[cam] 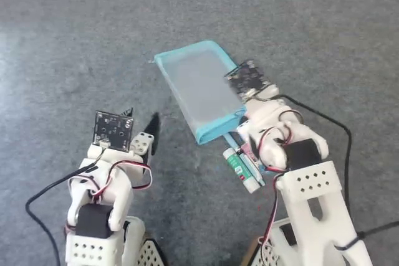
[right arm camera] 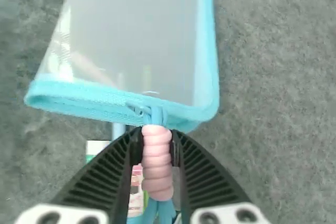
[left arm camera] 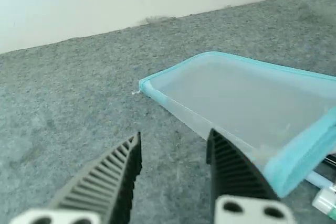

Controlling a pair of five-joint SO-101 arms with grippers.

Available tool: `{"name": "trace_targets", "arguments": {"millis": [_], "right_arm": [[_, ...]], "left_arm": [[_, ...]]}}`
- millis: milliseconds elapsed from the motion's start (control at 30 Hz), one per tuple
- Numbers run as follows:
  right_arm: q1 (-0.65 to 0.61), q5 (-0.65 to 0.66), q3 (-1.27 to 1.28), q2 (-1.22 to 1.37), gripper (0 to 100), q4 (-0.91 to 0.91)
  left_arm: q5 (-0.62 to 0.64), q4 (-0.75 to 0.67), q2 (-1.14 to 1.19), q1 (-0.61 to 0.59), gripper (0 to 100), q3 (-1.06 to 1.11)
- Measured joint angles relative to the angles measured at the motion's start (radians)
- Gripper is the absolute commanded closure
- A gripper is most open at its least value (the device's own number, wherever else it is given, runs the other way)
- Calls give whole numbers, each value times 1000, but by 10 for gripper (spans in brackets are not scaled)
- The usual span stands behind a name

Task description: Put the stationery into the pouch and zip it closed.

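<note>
Pinching the pouch's teal cord pull by its pink ribbed wrap, the right gripper [right arm camera: 156,132] is closed snugly around it. The pull's teal cord is attached to the teal zipper edge of the pouch [right arm camera: 136,40]. The pouch is translucent with teal trim and is slanted, its near short edge lifted off the grey table by this gripper. Just beside the gripper lies some stationery, including a white glue stick [cam: 237,165] with a green label. The left gripper [left arm camera: 175,135] hangs near the pouch's long side, about half open and holding nothing.

The cord pull looks light and flexible, and its rubbery wrap should resist slipping. The pouch looks soft and light (likely to slide or buckle when pushed), so the free gripper would best take the fabric trim beside the opening to steady it.
</note>
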Motion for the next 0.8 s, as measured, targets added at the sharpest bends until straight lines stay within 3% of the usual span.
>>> {"name": "trace_targets", "arguments": {"millis": [233,633,800], "right_arm": [[-160,-26,-259,0,991,207],[-169,-46,-296,0,991,247],[-169,-46,-296,0,991,299]], "left_arm": [[2,0,0,37,701,0],[2,37,0,43,702,0],[2,3,0,-41,702,0]]}}
